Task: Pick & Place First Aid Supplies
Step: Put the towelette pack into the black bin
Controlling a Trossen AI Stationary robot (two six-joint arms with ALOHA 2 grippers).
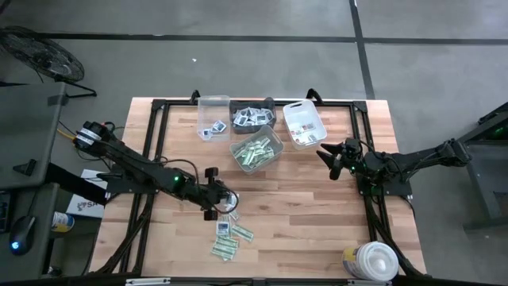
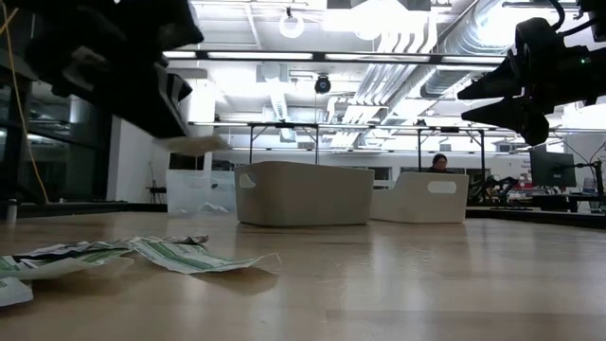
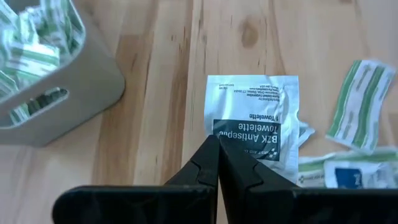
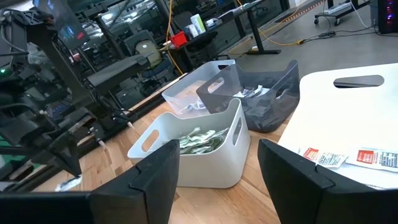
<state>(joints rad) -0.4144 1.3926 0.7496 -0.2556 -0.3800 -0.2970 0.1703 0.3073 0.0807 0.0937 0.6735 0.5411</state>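
Observation:
My left gripper (image 1: 225, 199) hangs above the table's near left part, shut on a squarish white towelette packet (image 3: 252, 106) with dark print. Below and just nearer lies a small heap of green-and-white strips and white packets (image 1: 230, 238), flat on the wood (image 2: 180, 254). The low view shows the held packet (image 2: 192, 144) sticking out under the gripper, well above the table. My right gripper (image 1: 328, 156) waits open at the right, level above the table, with nothing between its fingers (image 4: 217, 168). My left gripper pinches the towelette packet between its two shut fingers (image 3: 205, 158) at the dark-printed edge (image 3: 239, 140). The fingers come slanting down from the table's left. The packet sticks out past the fingertips, roughly level and lifted clear of the table.
Several bins stand at the far middle: a clear one (image 1: 213, 111), a dark one (image 1: 254, 117), a white one (image 1: 304, 123), and nearer, a pale one holding green strips (image 1: 256, 151). A big round white tub (image 1: 373, 260) sits at the near right corner.

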